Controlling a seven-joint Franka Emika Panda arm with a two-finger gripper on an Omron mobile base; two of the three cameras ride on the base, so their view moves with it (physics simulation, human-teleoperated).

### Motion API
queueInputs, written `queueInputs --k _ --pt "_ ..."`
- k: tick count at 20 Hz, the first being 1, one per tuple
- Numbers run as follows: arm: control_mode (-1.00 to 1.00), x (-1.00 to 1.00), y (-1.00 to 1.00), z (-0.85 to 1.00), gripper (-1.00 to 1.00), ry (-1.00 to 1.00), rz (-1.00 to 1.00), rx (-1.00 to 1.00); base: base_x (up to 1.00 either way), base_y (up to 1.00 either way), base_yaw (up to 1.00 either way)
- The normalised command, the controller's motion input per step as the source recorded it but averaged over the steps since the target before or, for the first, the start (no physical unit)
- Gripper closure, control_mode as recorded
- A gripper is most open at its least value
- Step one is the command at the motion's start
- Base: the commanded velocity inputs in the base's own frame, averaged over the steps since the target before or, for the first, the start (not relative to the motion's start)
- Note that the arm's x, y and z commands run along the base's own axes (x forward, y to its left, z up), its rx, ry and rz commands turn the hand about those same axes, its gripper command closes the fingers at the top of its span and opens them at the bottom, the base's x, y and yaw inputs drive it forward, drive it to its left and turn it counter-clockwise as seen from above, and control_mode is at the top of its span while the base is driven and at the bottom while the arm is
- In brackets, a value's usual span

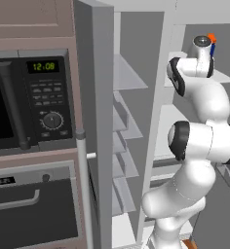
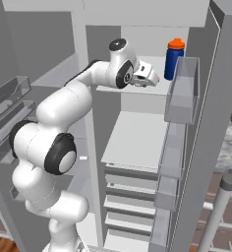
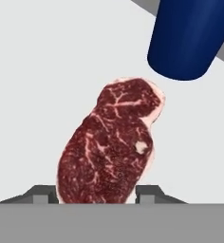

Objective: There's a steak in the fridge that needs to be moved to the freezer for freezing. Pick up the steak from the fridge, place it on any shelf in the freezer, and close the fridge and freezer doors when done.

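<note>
The steak [image 3: 111, 147], a dark red marbled slab with a pale rim, lies flat on the fridge's upper white shelf [image 2: 159, 89]. My gripper [image 3: 95, 192] is open and low over it, one fingertip [image 3: 43, 193] on each side of its near end. In the right base view the gripper [image 2: 152, 80] reaches over that same shelf, just left of the blue bottle [image 2: 173, 61]. The freezer [image 1: 129, 121], with its stack of thin clear shelves, stands open to the left of the fridge [image 2: 137, 138]. Both doors are open: the freezer door [image 1: 95, 126] and the fridge door [image 2: 221, 128].
The blue bottle [image 3: 190, 38] with an orange cap stands close behind the steak. Clear bins [image 2: 183, 93] line the inside of the fridge door. A microwave [image 1: 34, 102] and a black oven [image 1: 34, 209] sit left of the freezer door. A partition [image 1: 158, 126] divides freezer from fridge.
</note>
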Motion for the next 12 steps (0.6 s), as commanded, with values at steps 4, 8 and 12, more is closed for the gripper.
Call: queueInputs --k 4,8,12 --pt "-1.00 -0.09 0.00 -0.65 1.00 0.01 0.07 0.00 0.00 0.00 0.00" --pt "-1.00 -0.53 0.00 -0.06 1.00 0.00 0.01 0.00 0.00 0.00 0.00" --pt "-1.00 -0.96 0.03 0.00 1.00 0.00 0.00 0.00 0.00 0.00 0.00"
